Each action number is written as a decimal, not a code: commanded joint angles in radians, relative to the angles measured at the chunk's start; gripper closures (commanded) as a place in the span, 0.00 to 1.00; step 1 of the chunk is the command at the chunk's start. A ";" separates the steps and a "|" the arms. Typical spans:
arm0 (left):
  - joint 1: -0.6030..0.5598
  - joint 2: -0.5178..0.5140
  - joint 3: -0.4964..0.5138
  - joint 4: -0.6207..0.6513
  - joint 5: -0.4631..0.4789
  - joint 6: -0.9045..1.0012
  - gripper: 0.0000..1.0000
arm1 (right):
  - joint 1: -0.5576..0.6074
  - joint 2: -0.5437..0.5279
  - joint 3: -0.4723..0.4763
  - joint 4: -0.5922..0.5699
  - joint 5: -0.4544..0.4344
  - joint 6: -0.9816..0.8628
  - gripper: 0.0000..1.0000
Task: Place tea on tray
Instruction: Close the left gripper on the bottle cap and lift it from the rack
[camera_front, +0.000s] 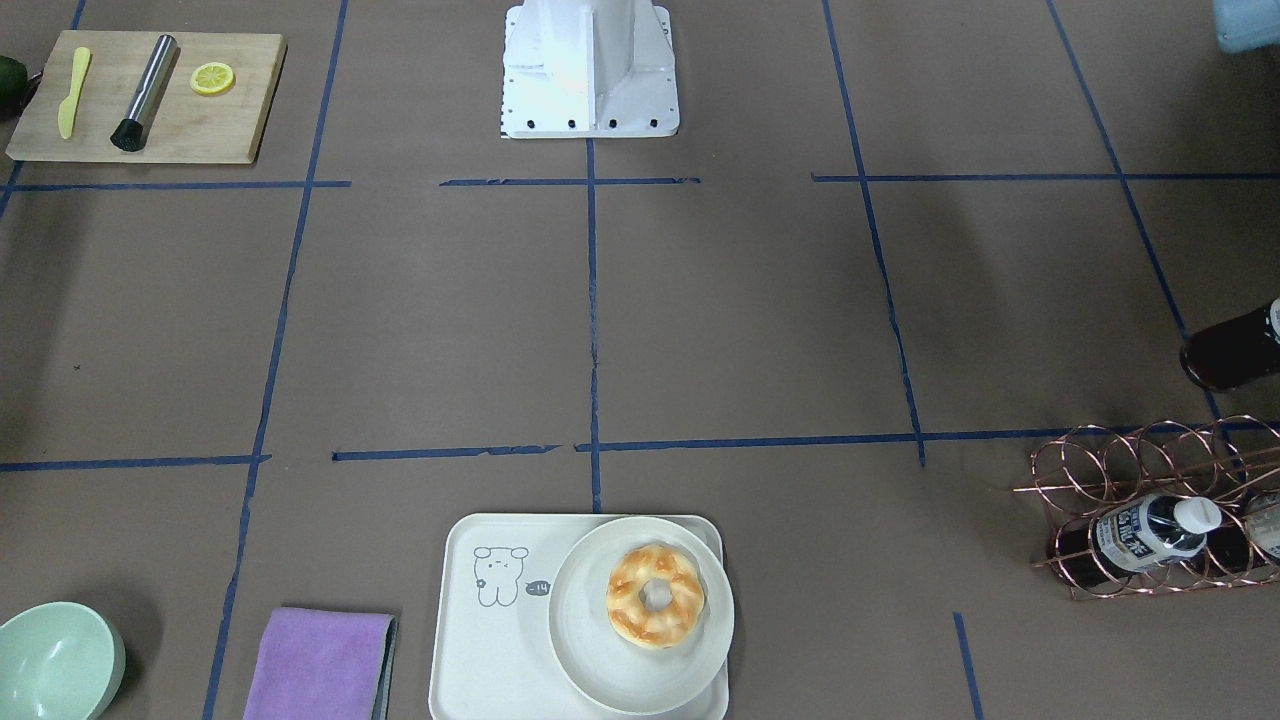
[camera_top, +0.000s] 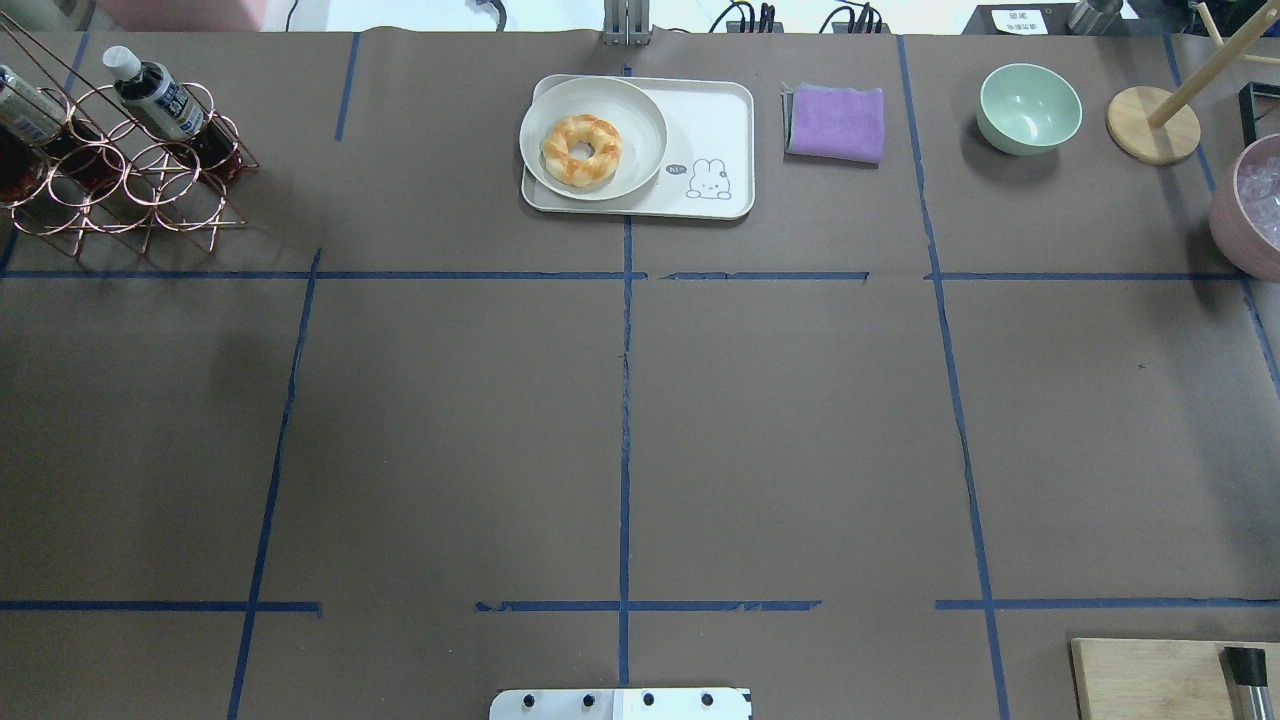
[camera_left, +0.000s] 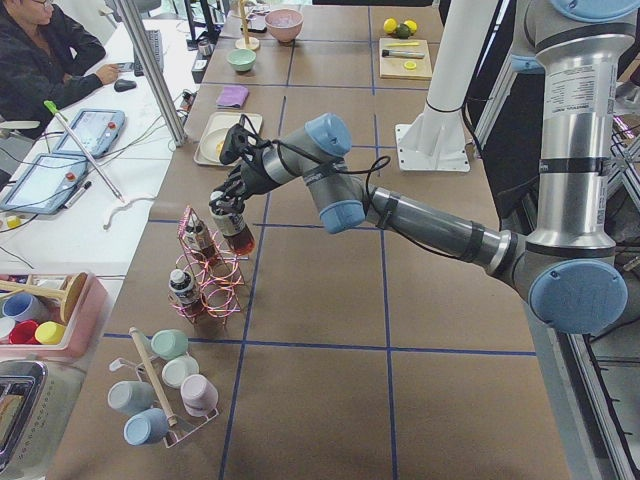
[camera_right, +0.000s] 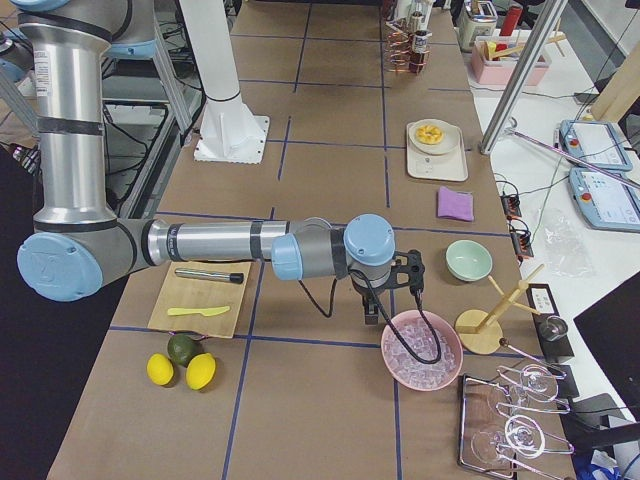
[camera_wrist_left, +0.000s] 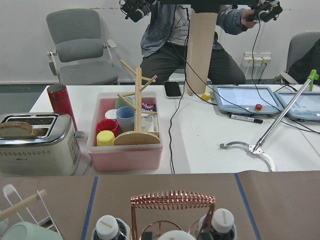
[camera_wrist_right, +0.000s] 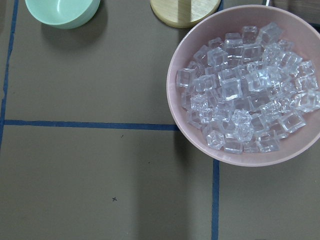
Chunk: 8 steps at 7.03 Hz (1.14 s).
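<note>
- Labels first: the tea (camera_left: 238, 230) bottles all wore a white-and-dark-blue printed label, but the print was way too small for me to read. Same with the little dark speech bubble next to the grey bear (camera_front: 498, 575) drawn on the tray (camera_front: 470, 650).
- The tea in question hung tilted at the copper wire rack (camera_front: 1110, 470), over in the far corner on the robot's left, right under the left gripper (camera_left: 228, 205). I couldn't make out if it touched the rack. Another bottle (camera_front: 1150, 530) lay in the rack, white cap poking out.
- The left arm was stretched long and high across the table, wrist bent down at the rack. Its jaws were clamped on the bottle.
- The tray sat mid-table on the far edge, well apart from the rack, with a round plate (camera_front: 590, 660) and doughnut (camera_front: 655, 595) on one end and the bear on the other.
- The right arm had its forearm level and the right gripper (camera_right: 372, 312) pointing down just beside the pink ice bowl (camera_wrist_right: 250, 159). Its jaws were wide open.
</note>
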<state>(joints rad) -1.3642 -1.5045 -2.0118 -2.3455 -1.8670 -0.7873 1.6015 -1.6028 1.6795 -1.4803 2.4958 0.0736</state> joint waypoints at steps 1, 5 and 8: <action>0.078 -0.009 -0.126 0.134 0.009 -0.009 1.00 | 0.000 -0.002 -0.001 0.000 0.000 0.000 0.00; 0.364 -0.313 -0.193 0.515 0.140 -0.010 1.00 | 0.000 0.007 -0.014 0.000 -0.002 -0.002 0.00; 0.596 -0.457 -0.151 0.509 0.199 -0.018 1.00 | 0.000 0.009 -0.012 0.000 -0.003 -0.002 0.00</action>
<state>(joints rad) -0.8521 -1.8996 -2.1842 -1.8349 -1.6874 -0.8014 1.6015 -1.5941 1.6662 -1.4803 2.4936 0.0721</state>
